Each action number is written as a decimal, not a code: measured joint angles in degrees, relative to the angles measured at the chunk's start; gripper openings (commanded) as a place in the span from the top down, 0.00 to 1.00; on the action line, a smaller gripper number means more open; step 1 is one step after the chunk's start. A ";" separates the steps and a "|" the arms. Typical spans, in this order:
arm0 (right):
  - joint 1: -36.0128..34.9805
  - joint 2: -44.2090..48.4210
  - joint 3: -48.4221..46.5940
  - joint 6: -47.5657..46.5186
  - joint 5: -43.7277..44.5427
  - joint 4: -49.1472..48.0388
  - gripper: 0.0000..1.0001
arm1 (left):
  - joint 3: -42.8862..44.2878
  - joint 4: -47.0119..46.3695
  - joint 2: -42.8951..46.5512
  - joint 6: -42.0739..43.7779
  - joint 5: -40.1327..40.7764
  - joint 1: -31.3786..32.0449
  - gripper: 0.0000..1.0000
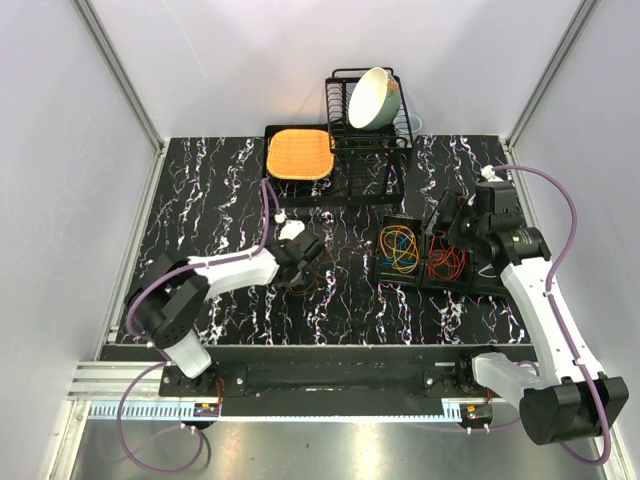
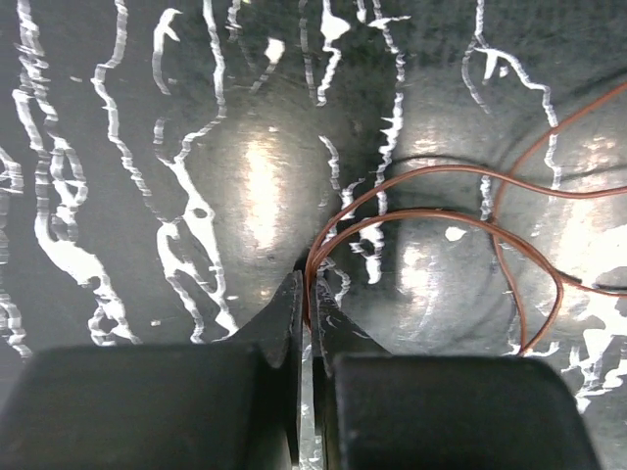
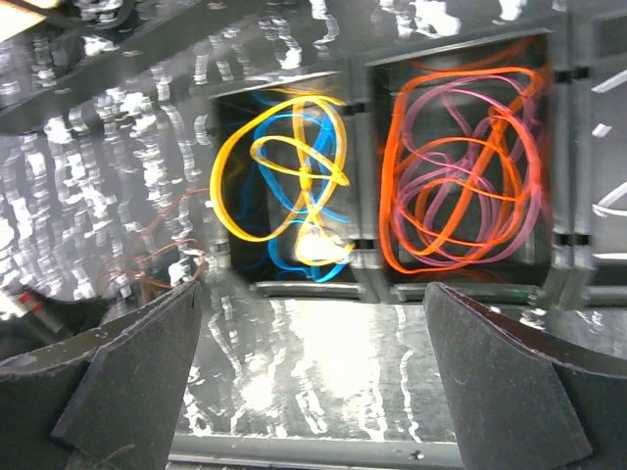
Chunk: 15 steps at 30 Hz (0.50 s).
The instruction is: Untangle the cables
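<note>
My left gripper point(image 2: 312, 299) is shut, its tips pinching a thin brown cable point(image 2: 441, 220) whose loose loops lie to the right on the black marbled table. From above, that gripper point(image 1: 307, 263) sits left of the table's middle. A black divided bin point(image 1: 424, 282) holds the other cables: yellow and blue loops point(image 3: 284, 186) in its left compartment, orange and pinkish-red loops point(image 3: 460, 176) in its middle one, and a white cable in its right one. My right gripper point(image 3: 313, 367) is open and empty, hovering over the bin; from above its fingers are over the back of the bin's middle compartment.
At the back stands a black dish rack point(image 1: 385, 150) with a pale bowl point(image 1: 372, 98) tilted in it. An orange mat point(image 1: 298, 153) lies on a black tray left of the rack. White walls close in the table on three sides.
</note>
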<state>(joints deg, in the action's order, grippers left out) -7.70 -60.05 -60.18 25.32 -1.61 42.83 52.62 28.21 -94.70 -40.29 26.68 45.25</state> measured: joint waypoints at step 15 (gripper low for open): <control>0.04 6.58 -2.29 8.74 -45.97 -25.92 0.00 | 34.45 6.91 24.98 27.34 -26.73 -0.31 1.00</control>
<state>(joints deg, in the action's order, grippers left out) -7.66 -53.47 -62.48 34.06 -47.57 16.91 87.07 35.11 -69.71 -12.95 -0.05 44.95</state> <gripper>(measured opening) 0.994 0.013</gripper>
